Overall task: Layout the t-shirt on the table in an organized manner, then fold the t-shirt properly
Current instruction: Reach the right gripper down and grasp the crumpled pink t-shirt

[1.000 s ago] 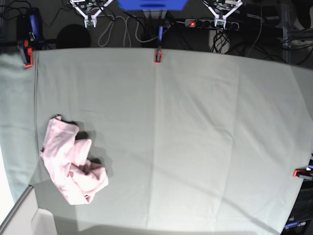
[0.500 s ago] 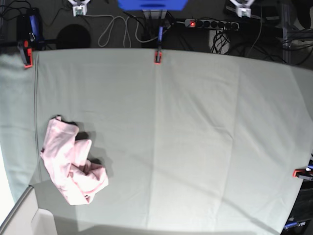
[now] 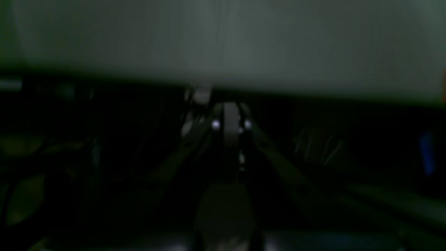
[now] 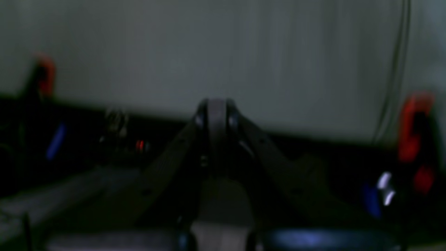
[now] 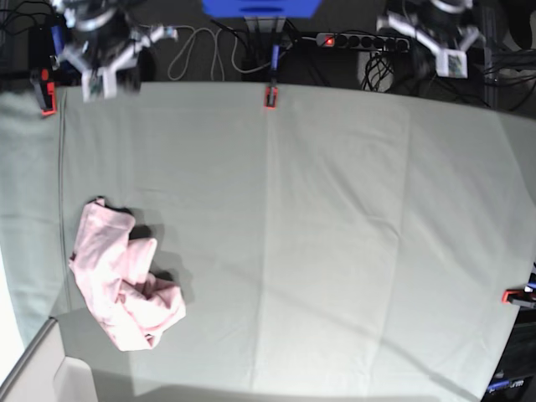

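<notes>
The t-shirt (image 5: 117, 280) lies crumpled in a pale pink heap at the left front of the table (image 5: 335, 234); no lettering shows. My right gripper (image 5: 105, 77) hovers blurred over the table's back left corner, far from the shirt. In its wrist view the right gripper (image 4: 216, 113) has its jaws pressed together with nothing between them. My left gripper (image 5: 455, 60) hangs behind the back right edge. Its own view shows the left gripper (image 3: 230, 116) shut and empty too, just short of the cloth edge.
Red-and-black clamps (image 5: 270, 95) (image 5: 47, 94) (image 5: 514, 296) grip the cloth at the back and right edges. A power strip (image 5: 362, 39) and cables lie behind the table. A pale box corner (image 5: 38, 373) sits at the front left.
Both arms, earlier only just visible at the top edge, have swung outward and up to the table's back corners. The t-shirt has not moved.
</notes>
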`<act>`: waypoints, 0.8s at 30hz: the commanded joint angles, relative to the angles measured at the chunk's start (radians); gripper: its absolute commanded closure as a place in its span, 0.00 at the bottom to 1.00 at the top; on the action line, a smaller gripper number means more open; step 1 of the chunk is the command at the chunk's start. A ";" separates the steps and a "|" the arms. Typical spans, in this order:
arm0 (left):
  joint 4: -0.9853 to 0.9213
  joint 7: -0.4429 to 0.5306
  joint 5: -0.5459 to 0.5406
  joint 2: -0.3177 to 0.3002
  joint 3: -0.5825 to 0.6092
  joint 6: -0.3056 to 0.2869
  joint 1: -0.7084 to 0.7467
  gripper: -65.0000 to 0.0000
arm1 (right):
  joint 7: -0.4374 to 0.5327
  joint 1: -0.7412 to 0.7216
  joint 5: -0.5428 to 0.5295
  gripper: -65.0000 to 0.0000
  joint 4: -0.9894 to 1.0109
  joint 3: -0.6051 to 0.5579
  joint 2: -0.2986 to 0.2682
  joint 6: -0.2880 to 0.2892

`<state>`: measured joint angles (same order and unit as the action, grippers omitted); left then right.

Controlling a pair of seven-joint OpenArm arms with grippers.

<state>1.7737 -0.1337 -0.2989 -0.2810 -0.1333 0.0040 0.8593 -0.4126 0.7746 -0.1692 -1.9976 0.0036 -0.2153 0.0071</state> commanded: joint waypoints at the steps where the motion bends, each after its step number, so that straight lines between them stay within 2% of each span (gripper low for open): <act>1: 0.027 0.004 0.000 0.004 -0.016 0.008 0.019 1.00 | -0.012 -0.025 -0.003 1.00 -0.015 0.008 0.006 0.000; 4: 0.084 -0.002 0.000 0.024 -0.022 0.008 -0.013 1.00 | -0.127 -0.163 -0.003 1.00 -0.013 0.029 0.026 0.000; 6: 0.122 -0.062 0.000 0.024 -0.022 0.008 -0.036 0.98 | -0.213 -0.249 -0.002 1.00 -0.013 0.037 0.035 0.000; 9: 0.190 -0.197 0.000 0.025 -0.022 0.008 -0.076 0.86 | -0.339 -0.387 -0.002 0.87 -0.010 0.065 0.038 0.000; 12: 0.219 -0.284 0.000 0.029 -0.019 0.008 -0.110 0.68 | -0.411 -0.521 -0.002 0.69 0.007 0.080 0.037 0.000; 15: 0.222 -0.298 0.005 0.061 -0.022 0.004 -0.139 0.52 | -0.420 -0.677 0.000 0.50 0.117 0.085 0.032 0.000; 17: 0.222 -0.303 0.004 0.065 -0.032 0.006 -0.145 0.50 | -0.418 -0.758 0.000 0.42 0.214 0.083 0.029 0.000; 19: 0.222 -0.303 0.002 0.075 -0.044 0.004 -0.145 0.50 | -0.414 -0.832 0.001 0.41 0.329 0.078 0.017 0.000; 24: 0.226 -0.297 0.000 0.093 -0.062 0.008 -0.147 0.49 | -0.280 -0.963 0.001 0.41 0.607 0.075 -0.003 0.000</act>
<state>1.9785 -0.4564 -0.3012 -0.1806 -0.1852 0.0074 0.7074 -0.6975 -0.1734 -0.1669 -1.3685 0.0772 -0.2104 0.0036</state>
